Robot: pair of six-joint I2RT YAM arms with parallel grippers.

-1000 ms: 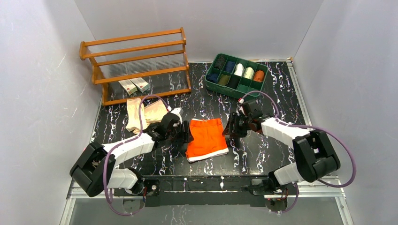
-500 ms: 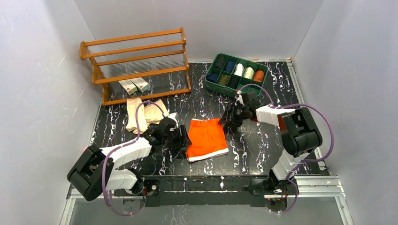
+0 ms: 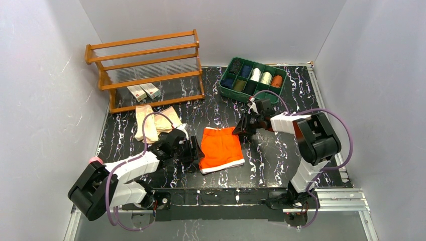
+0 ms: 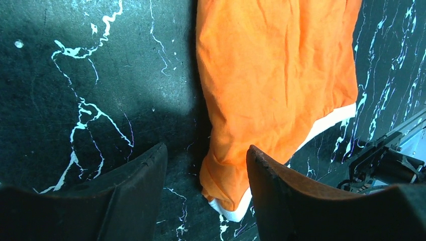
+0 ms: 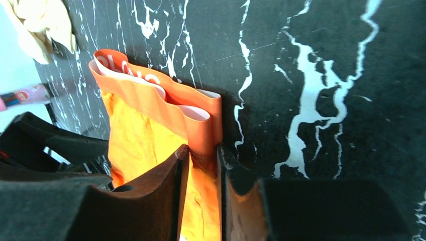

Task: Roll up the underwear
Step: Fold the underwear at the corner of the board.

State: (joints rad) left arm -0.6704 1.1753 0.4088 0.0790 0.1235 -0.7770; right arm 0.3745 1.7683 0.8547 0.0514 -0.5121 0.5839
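Note:
The bright orange underwear (image 3: 221,149) lies flat on the black marbled table, white-trimmed hem toward me. The beige underwear (image 3: 153,123) sits crumpled to its far left. My left gripper (image 3: 197,150) is low at the orange garment's left edge. In the left wrist view it (image 4: 206,170) stands open, with the near left corner of the orange underwear (image 4: 271,75) lying between its fingers. My right gripper (image 3: 242,133) is at the far right corner. In the right wrist view it (image 5: 201,160) is closing on the waistband edge of the orange underwear (image 5: 140,135).
A green divided tray (image 3: 246,98) holding several cloth rolls stands at the back right. A wooden rack (image 3: 145,70) with two small boxes (image 3: 143,92) under it stands at the back left. White walls close in three sides.
My right gripper moved toward the back onto the waistband corner and its jaws began closing on the cloth. My left gripper slid nearer along the garment's left edge and stayed open.

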